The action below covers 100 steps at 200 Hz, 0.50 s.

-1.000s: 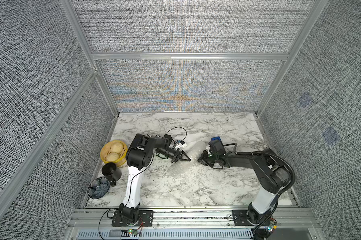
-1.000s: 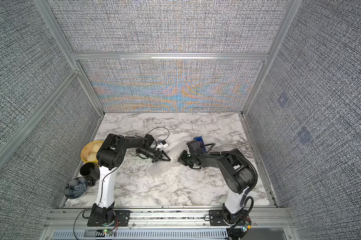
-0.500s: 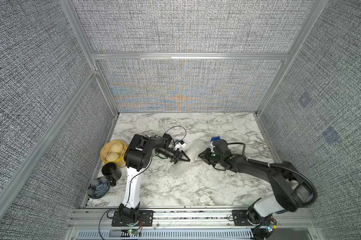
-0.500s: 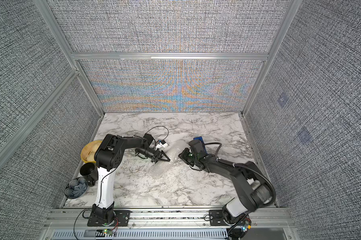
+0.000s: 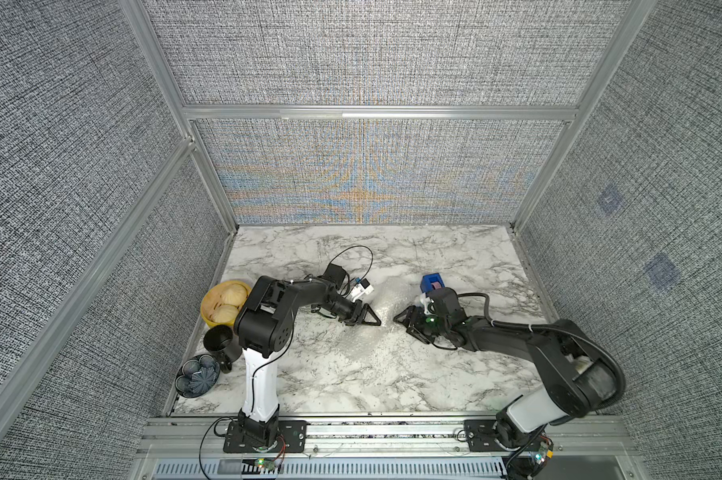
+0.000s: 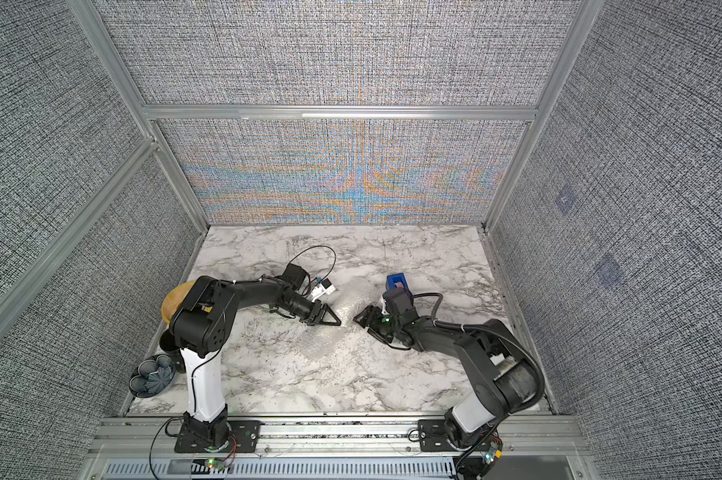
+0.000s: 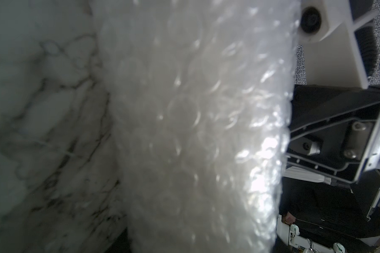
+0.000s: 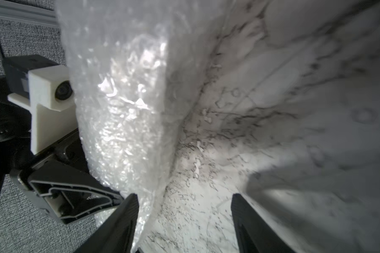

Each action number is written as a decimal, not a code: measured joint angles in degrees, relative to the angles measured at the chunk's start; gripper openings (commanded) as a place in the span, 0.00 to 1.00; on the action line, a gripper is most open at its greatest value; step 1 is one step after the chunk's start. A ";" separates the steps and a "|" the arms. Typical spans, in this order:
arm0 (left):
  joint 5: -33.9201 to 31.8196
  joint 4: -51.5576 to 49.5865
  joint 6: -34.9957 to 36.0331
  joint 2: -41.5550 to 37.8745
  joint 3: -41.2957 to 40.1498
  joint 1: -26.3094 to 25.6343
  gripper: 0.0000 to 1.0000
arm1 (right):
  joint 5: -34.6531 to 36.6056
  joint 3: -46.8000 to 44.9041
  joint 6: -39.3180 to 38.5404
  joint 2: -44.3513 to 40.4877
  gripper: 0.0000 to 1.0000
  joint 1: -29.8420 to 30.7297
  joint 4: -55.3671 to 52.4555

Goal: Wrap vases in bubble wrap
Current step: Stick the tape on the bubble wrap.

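The bubble wrap lies on the marble table between my two grippers, with one part raised into a glistening fold. It fills the left wrist view and stands like a wall in the right wrist view. My left gripper is at the fold's left side, spread wide on the bubble wrap; its own jaws are hidden behind the plastic. My right gripper stands open at the fold's right side, one finger brushing the wrap's edge, nothing between the fingers. The vase is hidden in every view.
A blue tape dispenser stands just behind my right wrist. Along the left edge sit a yellow bowl of buns, a black cup and a dark petal-shaped dish. Grey walls close three sides.
My right gripper has gone from shut to open, and its arm has stretched out low with the elbow swung right. The left arm has moved only a little.
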 measured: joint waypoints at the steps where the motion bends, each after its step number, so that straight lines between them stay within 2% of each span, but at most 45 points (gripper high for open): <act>1: 0.02 0.07 -0.04 0.00 0.00 0.00 0.61 | -0.13 0.15 0.17 0.39 0.51 0.04 0.39; 18: 0.17 0.81 -0.39 0.22 0.09 -0.15 0.61 | -1.64 1.03 2.27 3.78 0.47 0.07 4.17; 30: 0.42 1.14 -0.39 0.48 0.37 -0.20 0.62 | -1.97 0.94 2.60 4.31 0.39 0.17 5.40; 68: 0.90 1.03 -0.59 1.29 1.22 -0.11 0.61 | -3.63 0.63 5.16 8.55 0.30 0.17 12.22; 100: 1.11 1.64 -0.94 1.73 1.53 0.17 0.61 | -5.44 1.20 8.04 15.93 0.13 -0.13 22.82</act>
